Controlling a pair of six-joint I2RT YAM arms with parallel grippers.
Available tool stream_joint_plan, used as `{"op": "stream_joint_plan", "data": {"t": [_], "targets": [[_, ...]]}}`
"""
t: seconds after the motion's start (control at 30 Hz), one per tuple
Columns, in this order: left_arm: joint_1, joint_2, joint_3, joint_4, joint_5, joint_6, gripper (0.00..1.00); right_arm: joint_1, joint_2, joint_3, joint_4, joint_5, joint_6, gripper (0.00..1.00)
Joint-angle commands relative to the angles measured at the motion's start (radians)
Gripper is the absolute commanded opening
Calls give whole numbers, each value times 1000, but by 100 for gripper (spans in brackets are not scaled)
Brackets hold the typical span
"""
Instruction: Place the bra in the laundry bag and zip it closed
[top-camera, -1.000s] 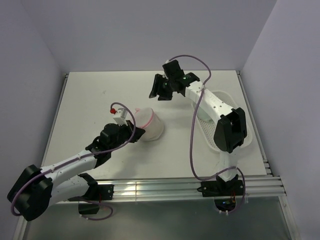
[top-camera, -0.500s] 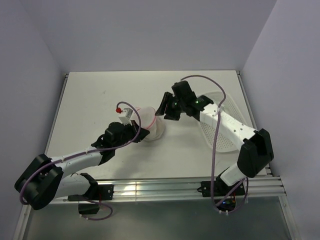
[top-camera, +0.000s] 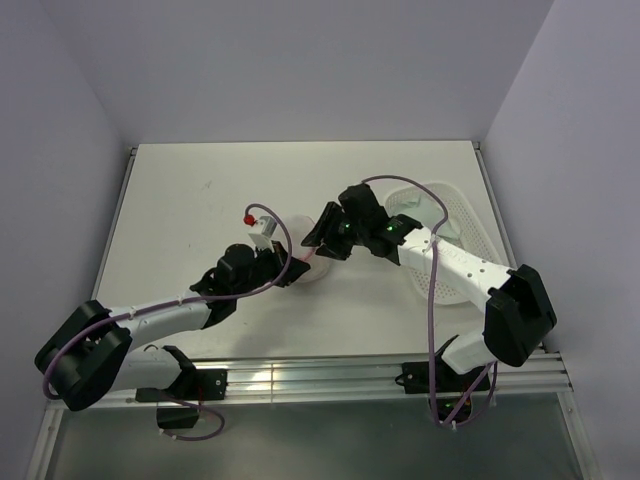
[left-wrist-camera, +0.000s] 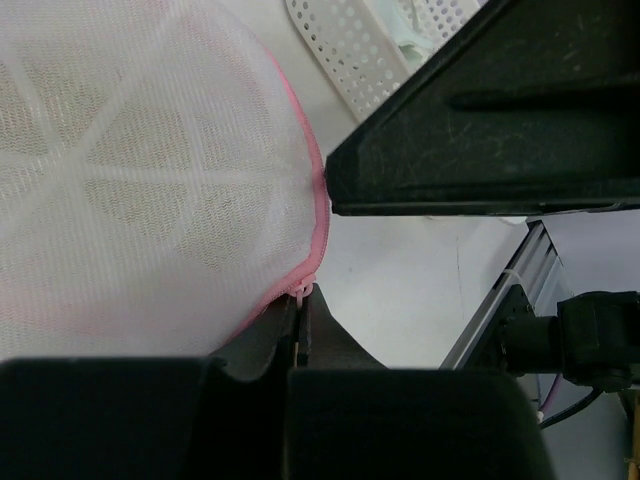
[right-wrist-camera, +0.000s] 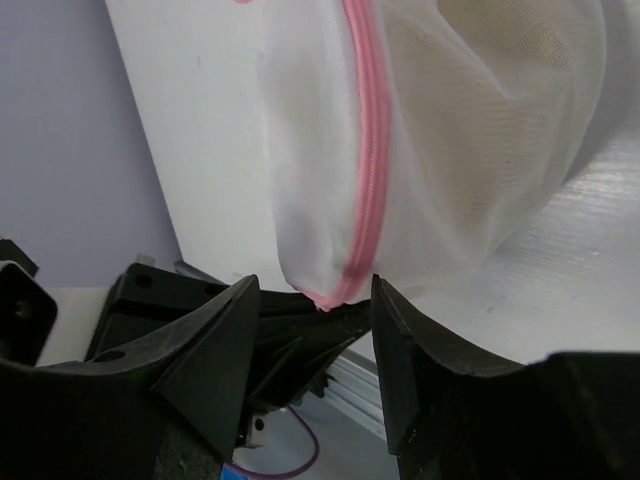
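Observation:
The laundry bag (top-camera: 302, 240) is a white mesh pouch with a pink zipper (right-wrist-camera: 362, 200), lying mid-table between both grippers. A mustard tint of the bra (left-wrist-camera: 130, 200) shows through the mesh from inside the bag, and also in the right wrist view (right-wrist-camera: 530, 60). My left gripper (top-camera: 290, 268) is shut on the pink zipper pull (left-wrist-camera: 300, 290) at the bag's near edge. My right gripper (top-camera: 318, 238) is open, and its fingers (right-wrist-camera: 215, 350) straddle the zipper end of the bag (right-wrist-camera: 330, 250) without closing on it. The two grippers almost touch.
A white perforated plastic basket (top-camera: 455, 240) lies to the right under my right arm, and its corner shows in the left wrist view (left-wrist-camera: 350, 40) with a pale garment in it. The aluminium rail (top-camera: 380, 375) runs along the table's near edge.
My right arm has swung from the far middle of the table down to the bag, gripper open. My left gripper has moved right and slightly away with the zipper pull.

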Motion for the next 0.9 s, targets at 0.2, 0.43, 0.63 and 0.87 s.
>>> {"op": "stream_joint_plan", "data": {"t": [0.2, 0.43, 0.63, 0.87], "targets": [[-12, -12, 35, 46, 15, 16, 0, 15, 37, 9, 84, 19, 41, 49], [-12, -10, 30, 43, 9, 14, 0, 20, 29, 5, 69, 29, 31, 48], [-12, -23, 26, 32, -19, 11, 0, 32, 15, -16, 59, 33, 31, 47], [-12, -14, 26, 43, -16, 8, 0, 32, 0, -28, 55, 42, 38, 47]]}}
